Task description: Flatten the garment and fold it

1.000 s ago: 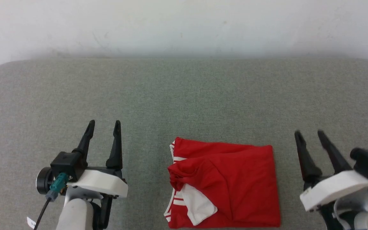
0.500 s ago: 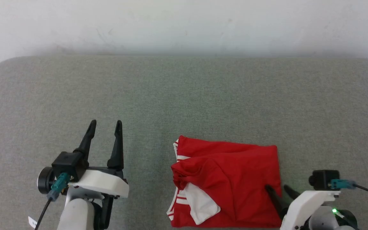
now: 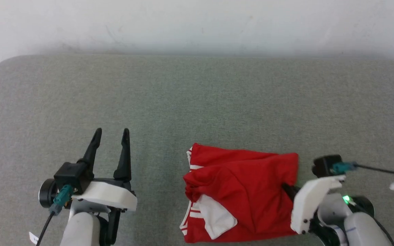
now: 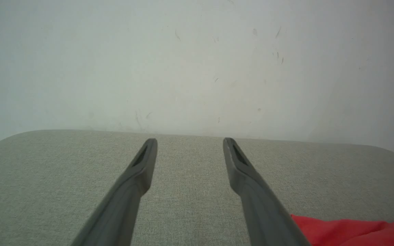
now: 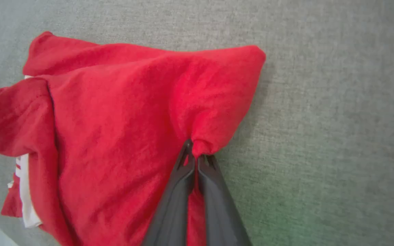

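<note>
garment [image 3: 241,191] could unfold or slip, i reckon, as my right gripper [image 5: 196,152] pinches just a small edge fold and the left gripper [image 3: 112,131] sits spread, empty.

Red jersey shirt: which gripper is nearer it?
Right. The right gripper is shut on the red jersey shirt at its right edge; the left gripper is open, apart, on its left.

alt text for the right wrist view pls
The right gripper, fingers pressed together, pinches a bunched fold at the edge of the red garment. The garment lies crumpled on a grey fabric surface, with white striped trim showing at the view's left.
</note>
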Controlling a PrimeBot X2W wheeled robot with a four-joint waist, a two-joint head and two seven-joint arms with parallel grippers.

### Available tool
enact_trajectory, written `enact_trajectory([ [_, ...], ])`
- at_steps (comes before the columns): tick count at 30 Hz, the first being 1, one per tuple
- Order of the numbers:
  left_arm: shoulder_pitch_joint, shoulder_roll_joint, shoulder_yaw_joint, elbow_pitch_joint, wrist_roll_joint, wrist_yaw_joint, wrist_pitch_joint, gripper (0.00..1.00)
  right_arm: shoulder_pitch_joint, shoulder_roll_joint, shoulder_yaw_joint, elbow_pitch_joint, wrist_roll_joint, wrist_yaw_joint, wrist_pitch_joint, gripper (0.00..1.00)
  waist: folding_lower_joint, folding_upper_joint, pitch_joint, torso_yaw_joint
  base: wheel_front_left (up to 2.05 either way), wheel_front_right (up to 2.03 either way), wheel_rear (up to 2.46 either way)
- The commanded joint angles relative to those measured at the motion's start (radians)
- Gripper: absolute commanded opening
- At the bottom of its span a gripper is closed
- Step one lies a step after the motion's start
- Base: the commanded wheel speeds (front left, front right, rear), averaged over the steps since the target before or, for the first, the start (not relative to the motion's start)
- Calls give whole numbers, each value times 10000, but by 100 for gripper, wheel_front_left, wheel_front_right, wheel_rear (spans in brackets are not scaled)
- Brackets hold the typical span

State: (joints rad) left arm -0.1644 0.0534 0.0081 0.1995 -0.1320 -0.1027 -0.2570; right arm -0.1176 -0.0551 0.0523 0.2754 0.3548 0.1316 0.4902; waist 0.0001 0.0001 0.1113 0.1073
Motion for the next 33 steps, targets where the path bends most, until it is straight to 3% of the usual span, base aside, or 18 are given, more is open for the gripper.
enact_trajectory([
  [1, 127, -31, 94, -88, -28, 82, -47, 100, -398, 49, 298, -424, -613, -9, 219, 0, -1, -1, 6, -153, 0, 0, 0],
  [6, 119, -31, 203, -198, -61, 119, -47, 100, -1275, 36, 1054, -1620, -2829, -9, 898, 0, -1, -1, 40, -505, 0, 0, 0],
  [10, 145, -31, 230, -282, -64, 146, -47, 100, -2136, -692, 2042, -2084, -3940, -9, 1127, 0, -1, -1, 108, -936, 0, 0, 0],
  [18, 61, -22, 387, -598, 58, 194, -47, 100, -3674, -2580, 3179, -1992, -4060, -9, 1159, 0, -1, -1, 494, -2000, 0, 0, 0],
  [25, -356, 83, 431, -1120, 296, 196, -47, 100, -4587, -3969, 2846, -1240, -4069, -9, 852, 0, -1, -1, 1291, -3013, 0, 0, 0],
  [33, -834, 282, 320, -1340, 513, 189, -47, 100, -5063, -4784, 2058, 44, -4214, -9, 221, 0, -1, -1, 2247, -3632, 0, 0, 0],
])
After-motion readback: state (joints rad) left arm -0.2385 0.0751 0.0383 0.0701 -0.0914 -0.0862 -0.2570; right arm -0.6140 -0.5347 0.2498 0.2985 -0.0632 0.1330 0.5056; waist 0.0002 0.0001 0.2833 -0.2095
